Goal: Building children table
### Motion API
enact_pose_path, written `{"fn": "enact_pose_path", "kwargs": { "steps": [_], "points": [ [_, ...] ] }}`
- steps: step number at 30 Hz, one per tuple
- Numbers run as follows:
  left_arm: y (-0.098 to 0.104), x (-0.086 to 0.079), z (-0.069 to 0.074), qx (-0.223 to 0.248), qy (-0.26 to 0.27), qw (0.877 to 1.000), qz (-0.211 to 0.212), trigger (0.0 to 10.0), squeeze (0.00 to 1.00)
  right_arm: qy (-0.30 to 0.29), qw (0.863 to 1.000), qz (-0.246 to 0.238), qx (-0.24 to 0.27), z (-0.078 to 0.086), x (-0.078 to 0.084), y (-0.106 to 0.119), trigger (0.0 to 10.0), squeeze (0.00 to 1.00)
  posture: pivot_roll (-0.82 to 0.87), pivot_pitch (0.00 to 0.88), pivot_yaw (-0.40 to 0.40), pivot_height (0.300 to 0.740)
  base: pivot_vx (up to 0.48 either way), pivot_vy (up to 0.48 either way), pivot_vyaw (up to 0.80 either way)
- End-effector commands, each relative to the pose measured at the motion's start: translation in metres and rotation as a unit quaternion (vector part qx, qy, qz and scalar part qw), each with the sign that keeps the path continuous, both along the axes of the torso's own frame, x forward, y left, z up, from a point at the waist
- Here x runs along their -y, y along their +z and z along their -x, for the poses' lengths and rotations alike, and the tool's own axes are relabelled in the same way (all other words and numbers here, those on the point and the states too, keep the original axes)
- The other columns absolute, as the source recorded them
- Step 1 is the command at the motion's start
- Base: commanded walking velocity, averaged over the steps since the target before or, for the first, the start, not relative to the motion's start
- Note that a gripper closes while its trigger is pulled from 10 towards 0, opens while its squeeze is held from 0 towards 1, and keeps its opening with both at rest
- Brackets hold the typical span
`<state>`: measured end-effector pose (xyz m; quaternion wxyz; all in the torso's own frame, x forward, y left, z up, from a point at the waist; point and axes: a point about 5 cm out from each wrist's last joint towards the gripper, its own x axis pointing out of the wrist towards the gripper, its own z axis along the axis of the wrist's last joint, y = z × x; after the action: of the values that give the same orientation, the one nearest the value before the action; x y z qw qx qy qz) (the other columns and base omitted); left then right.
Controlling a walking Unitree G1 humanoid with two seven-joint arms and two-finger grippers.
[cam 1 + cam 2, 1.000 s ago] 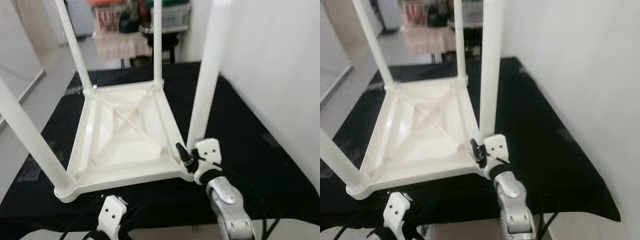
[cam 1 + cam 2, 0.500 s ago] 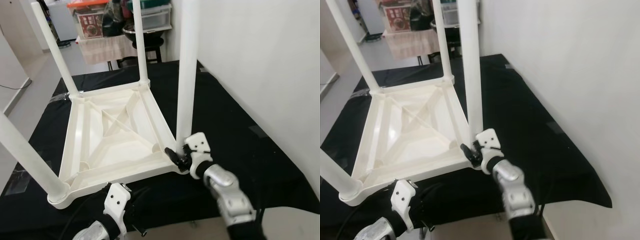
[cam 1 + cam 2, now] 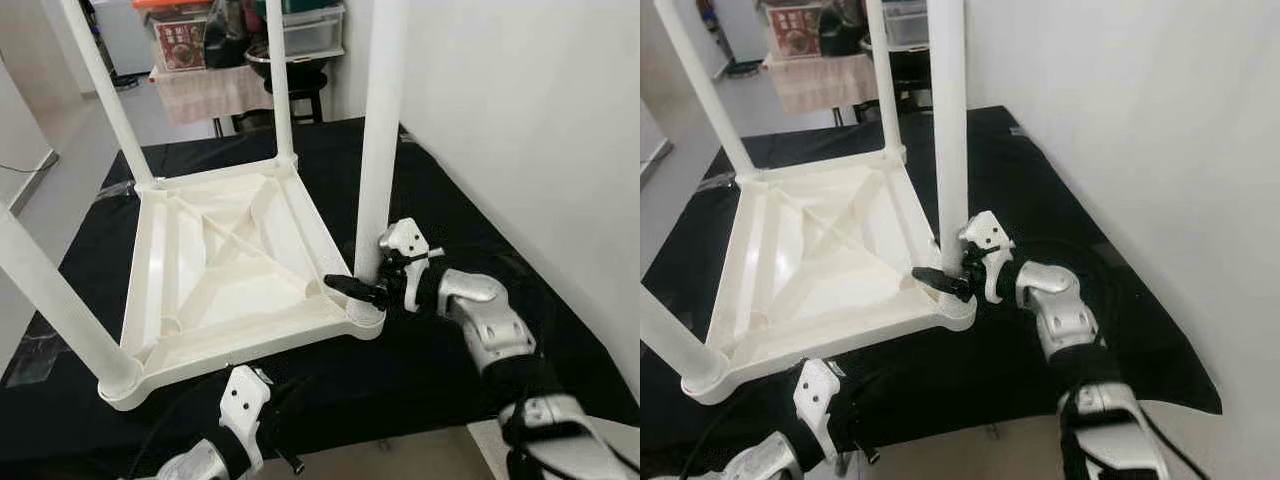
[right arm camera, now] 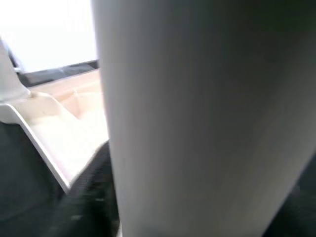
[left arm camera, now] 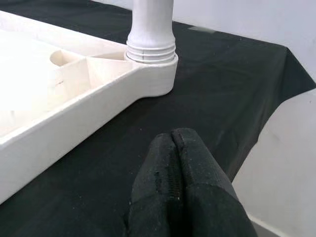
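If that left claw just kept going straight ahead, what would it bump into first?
Probably the near corner of the upturned white table, where a table leg is seated. The left gripper, fingers shut, points across bare black cloth toward it; depth is hard to judge.

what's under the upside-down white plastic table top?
The upside-down white plastic table top lies flat on a black cloth that shows on all sides. Whatever the cloth rests on is covered. The right gripper grips the near right white leg at its base.
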<state>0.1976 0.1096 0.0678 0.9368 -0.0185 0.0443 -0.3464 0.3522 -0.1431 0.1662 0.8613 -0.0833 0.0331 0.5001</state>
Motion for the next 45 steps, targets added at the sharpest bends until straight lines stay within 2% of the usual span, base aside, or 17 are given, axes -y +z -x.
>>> {"fn": "enact_pose_path", "kwargs": {
  "steps": [1,9,15,19,21,23,32,33,34,35,37,38,39,42,43,44,45],
  "points": [
    [-0.003,0.001,0.001,-0.004,-0.003,1.000,0.002,10.0,0.00,0.025,1.000,-0.005,-0.011,-0.001,-0.005,0.001,0.0,0.00,0.02,0.000,0.001,0.740,0.000,0.000,0.00],
    [-0.005,0.001,0.000,-0.005,-0.003,1.000,0.001,10.0,0.00,0.026,1.000,-0.006,-0.002,-0.007,0.007,0.009,0.0,0.00,0.02,0.000,0.000,0.740,0.000,0.000,0.00],
    [-0.006,0.000,0.001,-0.010,0.000,1.000,0.003,10.0,0.00,-0.123,0.992,-0.003,0.009,0.008,0.007,-0.021,0.0,0.00,0.00,0.000,0.006,0.740,0.000,0.000,0.00],
    [-0.006,-0.001,0.001,-0.010,0.000,1.000,0.004,10.0,0.00,-0.152,0.988,-0.003,0.008,0.010,0.005,-0.027,0.0,0.00,-0.01,0.000,0.006,0.740,0.000,0.000,0.00],
    [-0.005,-0.002,0.000,-0.011,-0.002,1.000,0.005,10.0,0.00,-0.340,0.939,-0.014,-0.042,0.033,-0.020,-0.066,0.0,0.00,-0.03,0.000,0.019,0.740,0.000,0.000,0.00],
    [-0.005,-0.001,-0.001,-0.011,-0.005,1.000,0.004,10.0,0.00,-0.377,0.924,-0.014,-0.059,0.045,-0.034,-0.080,0.0,0.00,-0.04,0.000,0.030,0.740,0.000,0.000,0.00],
    [-0.007,0.001,-0.006,-0.010,-0.007,1.000,0.005,10.0,0.00,-0.375,0.926,-0.010,-0.035,0.039,-0.050,-0.076,0.0,0.00,-0.03,0.000,0.021,0.740,0.000,0.000,0.00],
    [-0.007,0.001,-0.006,-0.010,-0.006,1.000,0.005,10.0,0.00,-0.384,0.923,-0.011,-0.030,0.035,-0.048,-0.072,3.6,0.00,-0.03,0.000,0.023,0.740,0.000,0.000,0.00],
    [-0.007,0.001,-0.006,-0.010,-0.006,1.000,0.005,10.0,0.00,-0.384,0.923,-0.011,-0.030,0.035,-0.048,-0.072,3.6,0.00,-0.03,0.000,0.023,0.740,0.000,0.000,0.00],
    [-0.007,0.001,-0.007,-0.009,-0.006,1.000,0.005,10.0,0.00,-0.385,0.923,-0.014,-0.027,0.031,-0.047,-0.068,10.0,0.00,-0.03,0.000,0.023,0.740,0.000,0.000,0.00],
    [-0.007,0.001,-0.007,-0.009,-0.006,1.000,0.005,10.0,0.00,-0.385,0.923,-0.014,-0.027,0.031,-0.047,-0.068,10.0,0.00,-0.03,0.000,0.023,0.740,0.000,0.000,0.00],
    [-0.006,0.001,-0.007,-0.009,-0.006,1.000,0.005,10.0,0.00,-0.369,0.929,-0.024,-0.023,0.029,-0.048,-0.063,10.0,0.59,-0.02,0.000,0.021,0.740,0.000,0.000,0.00],
    [-0.006,0.001,-0.007,-0.009,-0.005,1.000,0.005,10.0,0.00,-0.307,0.950,-0.055,-0.015,0.025,-0.052,-0.049,10.0,1.00,-0.01,0.000,0.020,0.740,0.000,0.000,0.00],
    [-0.006,0.001,-0.007,-0.009,-0.006,1.000,0.005,10.0,0.00,-0.246,0.966,-0.074,0.002,0.021,-0.053,-0.034,10.0,1.00,-0.01,0.000,0.019,0.740,0.000,0.000,0.00],
    [-0.006,0.001,-0.007,-0.009,-0.006,1.000,0.006,10.0,0.00,-0.188,0.979,-0.078,0.020,0.020,-0.052,-0.021,10.0,0.57,-0.01,0.000,0.016,0.740,0.000,0.000,0.00],
    [-0.006,0.001,-0.007,-0.009,-0.006,1.000,0.006,10.0,0.00,-0.188,0.979,-0.078,0.020,0.020,-0.052,-0.021,10.0,0.57,-0.01,0.000,0.016,0.740,0.000,0.000,0.00],
    [-0.006,0.001,-0.007,-0.009,-0.006,1.000,0.006,10.0,0.00,-0.144,0.987,-0.069,0.034,0.019,-0.049,-0.013,10.0,0.00,0.00,0.000,0.012,0.740,0.000,0.000,0.00]
  ]
}}
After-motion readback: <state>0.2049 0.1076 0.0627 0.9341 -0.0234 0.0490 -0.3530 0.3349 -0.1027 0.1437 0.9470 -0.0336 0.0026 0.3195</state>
